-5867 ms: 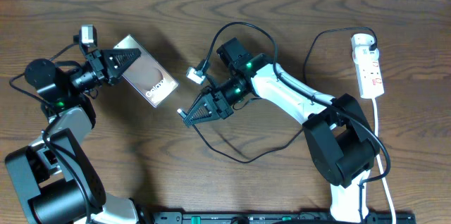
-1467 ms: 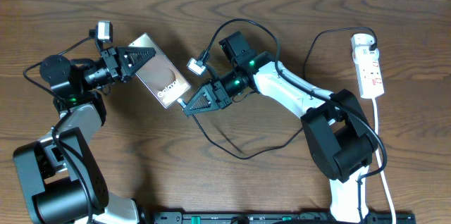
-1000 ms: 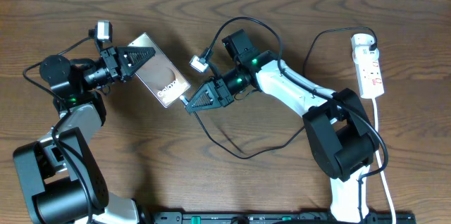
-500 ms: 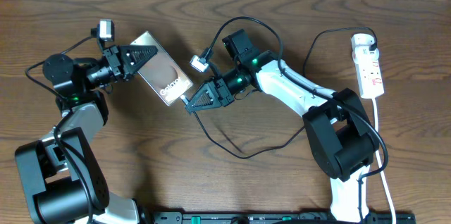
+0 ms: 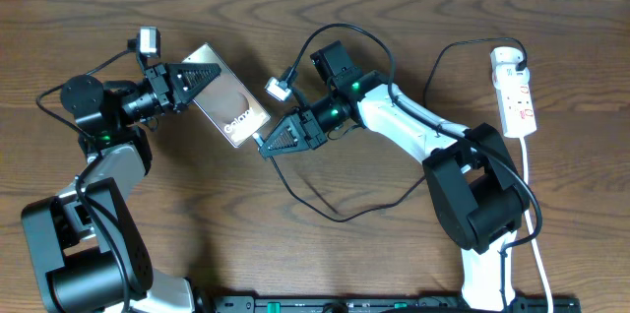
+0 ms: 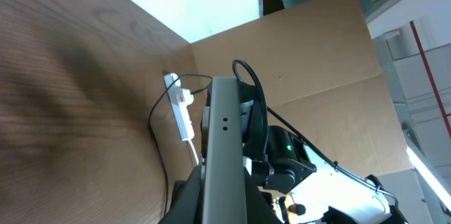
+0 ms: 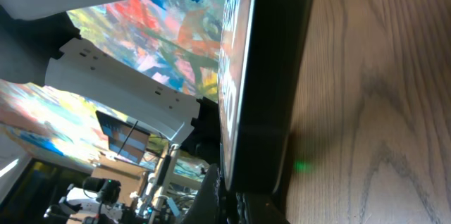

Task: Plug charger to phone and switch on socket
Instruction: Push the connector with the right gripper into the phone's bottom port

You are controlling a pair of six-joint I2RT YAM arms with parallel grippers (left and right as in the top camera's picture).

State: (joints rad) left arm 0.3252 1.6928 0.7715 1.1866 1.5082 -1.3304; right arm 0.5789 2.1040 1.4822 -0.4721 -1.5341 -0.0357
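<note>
While the left fingers (image 5: pixel 195 78) grasp the phone (image 5: pixel 228 106) by its upper-left end, its long axis slants down-right toward the right fingers (image 5: pixel 270 146). These pinch the charger (image 5: pixel 325 210) tip right at the phone's lower edge. The right arm reaches leftward, well above the counter (image 5: pixel 246 254); whether the tip is seated, I cannot tell.

Phone (image 5: pixel 231 106) between left claw (image 5: pixel 210 74) and right claw (image 5: pixel 265 149) — socket (image 5: pixel 517 94) far right.

Dark wood tbl (image 5: pixel 325 264) w/ black rail (image 5: pixel 394 303) at near edge; cardboard panel (image 6: pixel 310 55) in bkgd.
</note>
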